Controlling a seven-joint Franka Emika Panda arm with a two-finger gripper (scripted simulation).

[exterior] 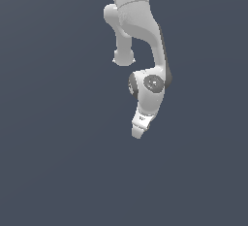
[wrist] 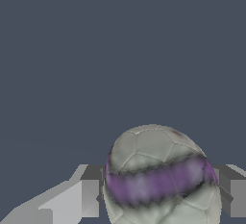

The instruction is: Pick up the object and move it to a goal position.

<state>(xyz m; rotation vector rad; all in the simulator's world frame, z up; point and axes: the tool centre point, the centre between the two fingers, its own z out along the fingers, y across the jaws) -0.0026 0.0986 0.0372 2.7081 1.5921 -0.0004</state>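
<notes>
In the wrist view a pale cream-grey ball (wrist: 158, 170) with a purple band sits between my two grey fingers (wrist: 89, 196), which touch it on both sides. My gripper (wrist: 161, 194) is shut on the ball. In the exterior view the white arm hangs down and the gripper (exterior: 138, 133) points down toward the exterior view's left; the ball is hidden there behind the hand.
A plain dark grey-blue background (exterior: 53, 147) fills both views. No other objects show.
</notes>
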